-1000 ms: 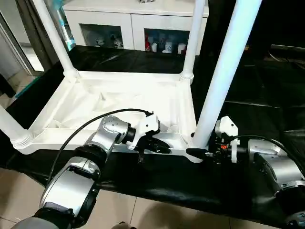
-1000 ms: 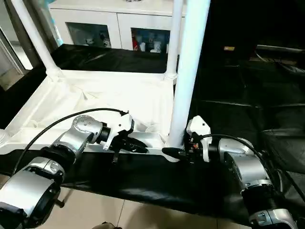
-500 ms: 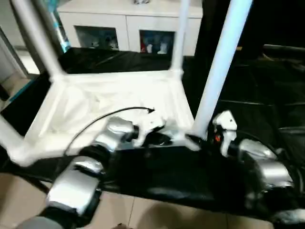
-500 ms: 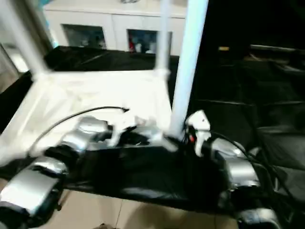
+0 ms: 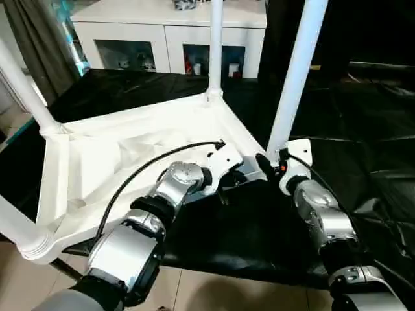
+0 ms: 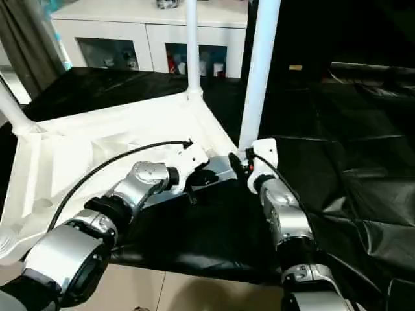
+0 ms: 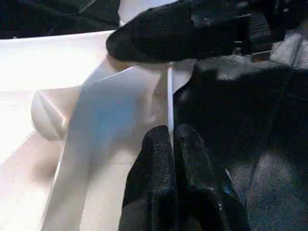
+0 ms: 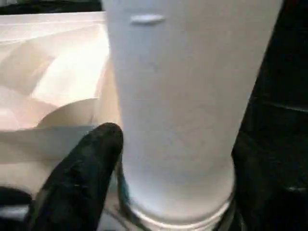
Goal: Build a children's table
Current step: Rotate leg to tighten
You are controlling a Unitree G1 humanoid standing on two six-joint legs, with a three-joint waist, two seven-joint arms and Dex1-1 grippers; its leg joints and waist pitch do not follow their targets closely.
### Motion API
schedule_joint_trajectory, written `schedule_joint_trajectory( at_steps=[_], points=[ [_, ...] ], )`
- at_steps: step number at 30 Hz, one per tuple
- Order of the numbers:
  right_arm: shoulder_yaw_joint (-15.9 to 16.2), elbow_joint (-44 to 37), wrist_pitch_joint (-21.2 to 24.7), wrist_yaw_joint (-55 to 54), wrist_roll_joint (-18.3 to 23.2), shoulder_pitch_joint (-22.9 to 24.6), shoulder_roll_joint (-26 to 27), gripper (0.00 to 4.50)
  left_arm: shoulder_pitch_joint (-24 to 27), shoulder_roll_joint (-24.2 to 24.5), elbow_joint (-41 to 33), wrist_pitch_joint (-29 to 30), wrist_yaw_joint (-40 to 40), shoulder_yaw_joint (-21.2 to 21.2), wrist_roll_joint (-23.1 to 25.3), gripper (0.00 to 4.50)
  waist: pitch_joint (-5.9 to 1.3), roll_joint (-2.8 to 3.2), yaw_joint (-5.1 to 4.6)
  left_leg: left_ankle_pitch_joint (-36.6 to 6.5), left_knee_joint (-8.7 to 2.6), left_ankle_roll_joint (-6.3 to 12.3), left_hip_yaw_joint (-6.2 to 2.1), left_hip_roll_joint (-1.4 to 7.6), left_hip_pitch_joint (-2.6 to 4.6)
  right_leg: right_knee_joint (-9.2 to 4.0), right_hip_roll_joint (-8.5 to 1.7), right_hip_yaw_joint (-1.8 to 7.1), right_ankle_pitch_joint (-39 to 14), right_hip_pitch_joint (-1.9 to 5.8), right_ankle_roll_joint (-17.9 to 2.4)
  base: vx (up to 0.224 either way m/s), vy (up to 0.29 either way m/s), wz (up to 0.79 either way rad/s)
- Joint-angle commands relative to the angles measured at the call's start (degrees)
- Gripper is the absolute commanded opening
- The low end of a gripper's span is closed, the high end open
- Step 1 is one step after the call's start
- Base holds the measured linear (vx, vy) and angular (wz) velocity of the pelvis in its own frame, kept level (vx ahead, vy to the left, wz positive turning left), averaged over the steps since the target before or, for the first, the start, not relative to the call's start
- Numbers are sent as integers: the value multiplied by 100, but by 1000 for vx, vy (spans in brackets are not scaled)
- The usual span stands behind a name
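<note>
The children's table lies upside down on the black sheet, its ribbed white top [image 5: 130, 149] turned at an angle to me. Several white tube legs stand up from its corner sockets, the near right leg [image 5: 295, 71] tallest in view. My left gripper [image 5: 228, 180] is shut on the thin near rim [image 7: 169, 96] of the top, close to that corner. My right gripper [image 5: 271, 161] sits at the foot of the near right leg [image 8: 187, 96], which rises directly in front of it.
The large black-sheeted table [image 5: 363, 129] stretches away to the right. A white cabinet with glass doors [image 5: 168, 39] stands behind it and a grey curtain [image 5: 39, 45] hangs at the far left. Tiled floor [image 5: 194, 291] shows below the near edge.
The upturned table has swung round on the sheet, its near right corner now farther from me. Both arms have gone with it. The camera has shifted too.
</note>
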Motion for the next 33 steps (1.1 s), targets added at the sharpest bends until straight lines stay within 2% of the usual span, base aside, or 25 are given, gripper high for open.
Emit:
schedule_joint_trajectory(
  at_steps=[1, 2, 4, 6, 7, 8, 10, 14, 16, 18, 20, 21, 23, 24, 26, 29, 33],
  points=[
    [339, -300, 138, 948, 240, 126, -74, 360, -33, -35, -167, -354, -581, -67, -61, 0, -353, -89, 11, -1268, -416, 562, -244, 383, 30, -519, -565, 355, -2037, 274, -889, 0, 0, 0],
    [458, -565, 169, 1560, 301, 250, -344, 360, 4, 67, -202, -426, -891, -92, -82, 0, -359, -91, 46, -1124, -407, 682, -235, 397, 10, -479, -558, 357, -1818, 294, -932, 0, 0, 0],
    [553, -785, 211, 2008, 372, 370, -568, 360, 29, 152, -222, -461, -1105, -118, -82, 0, -362, -96, 63, -1049, -398, 729, -221, 402, 11, -464, -540, 352, -1709, 298, -950, 0, 0, 0],
    [666, -1107, 311, 2634, 502, 546, -905, 360, 67, 285, -250, -526, -1452, -137, -96, 0, -379, -78, 100, -951, -386, 766, -219, 420, 7, -430, -552, 350, -1526, 292, -1055, 0, 0, 0],
    [666, -1107, 311, 2634, 502, 546, -905, 360, 67, 285, -250, -526, -1452, -137, -96, 0, -382, -81, 122, -941, -379, 789, -211, 426, 14, -429, -550, 358, -1477, 286, -1060, 0, 0, 0],
    [740, -1443, 525, 3206, 644, 706, -1288, 360, 109, 422, -303, -587, -1890, -113, -182, 0, -394, -96, 143, -849, -375, 825, -215, 434, -3, -394, -552, 362, -1306, 303, -1102, 0, 0, 0],
    [766, -1541, 556, 3381, 652, 754, -1430, 360, 130, 473, -336, -591, -2100, -99, -235, 0, -409, -86, 169, -725, -357, 923, -214, 439, -19, -359, -561, 362, -1073, 290, -1166, 0, 0, 0],
    [809, -1830, 655, 3989, 715, 894, -1841, 360, 216, 675, -458, -588, -2974, -102, -364, 0, -391, -105, 207, -783, -352, 892, -202, 422, -30, -393, -561, 352, -1355, 282, -1118, 0, 0, 0],
    [880, -1882, 668, 4073, 637, 913, -1926, 360, 235, 729, -474, -659, -2995, -117, -323, 0, -385, -81, 231, -840, -364, 853, -208, 440, -10, -406, -551, 350, -1501, 251, -1076, 0, 0, 0],
    [954, -1870, 615, 4062, 535, 919, -1956, 360, 252, 750, -484, -634, -3065, -104, -334, 0, -384, -89, 272, -898, -374, 725, -205, 449, 21, -424, -554, 356, -1620, 232, -1047, 0, 0, 0],
    [962, -1834, 631, 4047, 540, 900, -1921, 360, 263, 759, -500, -662, -3071, -103, -342, 0, -388, -90, 286, -887, -381, 677, -212, 455, 13, -411, -560, 361, -1579, 240, -1049, 0, 0, 0],
    [964, -1835, 638, 4048, 540, 899, -1913, 343, 265, 760, -503, -661, -3079, -101, -344, 0, -388, -88, 286, -891, -382, 671, -214, 456, 12, -409, -564, 361, -1560, 242, -1054, 0, 0, 0],
    [969, -1848, 700, 4058, 584, 893, -1856, 343, 283, 762, -543, -640, -3111, -86, -351, 0, -388, -116, 288, -857, -377, 685, -211, 443, -2, -398, -566, 359, -1517, 250, -1051, 0, 0, 0],
    [967, -1856, 722, 4074, 595, 893, -1845, 321, 288, 763, -553, -633, -3129, -80, -356, 0, -391, -111, 291, -825, -373, 694, -210, 435, -9, -401, -569, 357, -1546, 257, -1030, 0, 0, 0],
    [966, -1861, 741, 4107, 603, 895, -1842, 315, 293, 762, -559, -637, -3131, -76, -358, 0, -393, -121, 294, -800, -369, 703, -206, 430, -6, -409, -564, 355, -1581, 254, -1002, 0, 0, 0],
    [991, -1847, 737, 4129, 607, 900, -1863, 283, 308, 759, -568, -647, -3120, -82, -351, 0, -391, -105, 294, -800, -371, 707, -211, 441, -3, -410, -565, 352, -1580, 247, -1000, 0, 0, 0],
    [1008, -1820, 723, 4115, 589, 931, -1873, 272, 309, 759, -547, -675, -3015, -72, -329, 0, -394, -111, 297, -782, -368, 705, -208, 433, -5, -408, -559, 353, -1588, 249, -980, 0, 0, 0]
  ],
)
